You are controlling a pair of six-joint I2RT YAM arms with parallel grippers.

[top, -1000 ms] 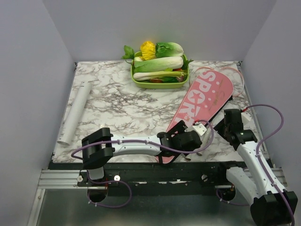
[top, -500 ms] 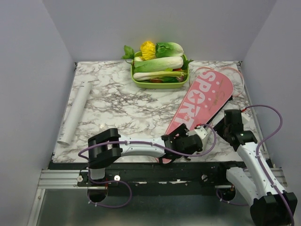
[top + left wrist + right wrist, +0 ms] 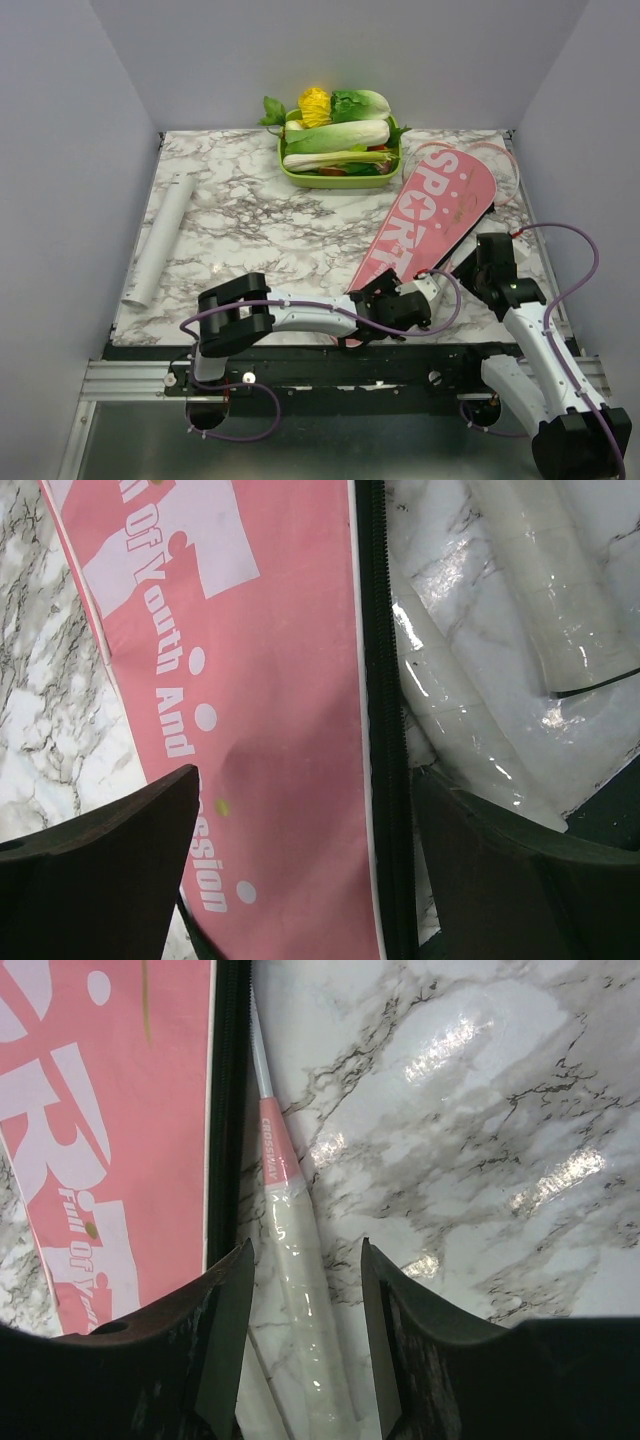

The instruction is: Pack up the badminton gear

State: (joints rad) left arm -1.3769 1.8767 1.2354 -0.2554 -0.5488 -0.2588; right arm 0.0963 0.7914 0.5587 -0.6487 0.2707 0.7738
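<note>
Straddling the pink cover bag [image 3: 250,680], the left tool [image 3: 305,810] gapes; the right tool [image 3: 305,1260], also spread, flanks a racket handle [image 3: 302,1325]

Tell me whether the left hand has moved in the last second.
Yes. The left hand has come down toward the table, staying over the narrow end of the pink cover bag.

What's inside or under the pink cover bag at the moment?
Two pale racket handles lie along the pink cover bag's black zipper edge, and a thin racket rim shows past its wide end. The heads are covered; whether they sit inside or just beneath is unclear.
</note>
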